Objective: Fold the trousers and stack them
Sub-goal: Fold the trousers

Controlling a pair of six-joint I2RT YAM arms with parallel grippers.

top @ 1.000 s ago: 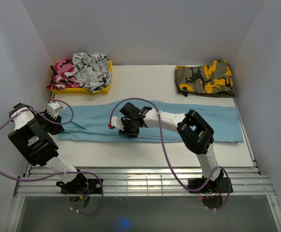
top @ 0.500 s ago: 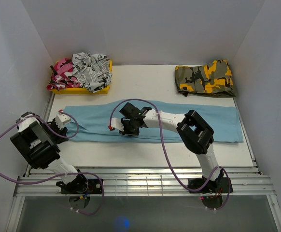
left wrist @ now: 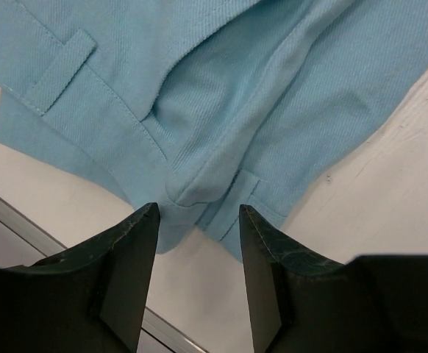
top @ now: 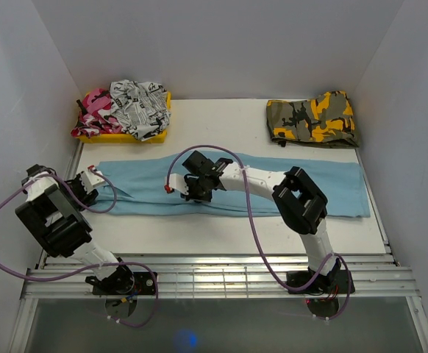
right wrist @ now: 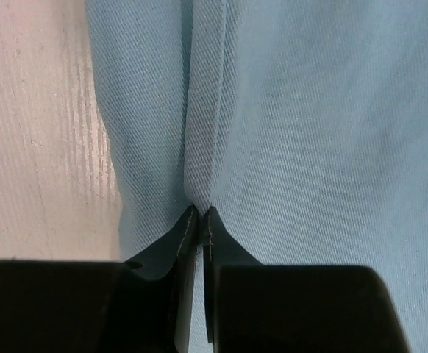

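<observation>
Light-blue cloth trousers [top: 339, 187] lie flat, stretched lengthwise across the white table [top: 221, 118], waist end at left, leg hems at right, no fold made yet. Right gripper [right wrist: 200, 213] has its fingers together, nipping a thin ridge of the cloth close to a long edge, around mid-length, likely the lift point for halving the legs. Left gripper [left wrist: 198, 209] has its jaws apart, hanging just over the waistband corner by a belt loop, with a bump of cloth between the tips and nothing clamped. It looks lined up to take that corner so both arms can carry the waist end over. Folded camouflage trousers [top: 313, 119] at far right probably mark the stack spot; yellow tray [top: 155, 134] of crumpled clothes at far left looks like the supply
</observation>
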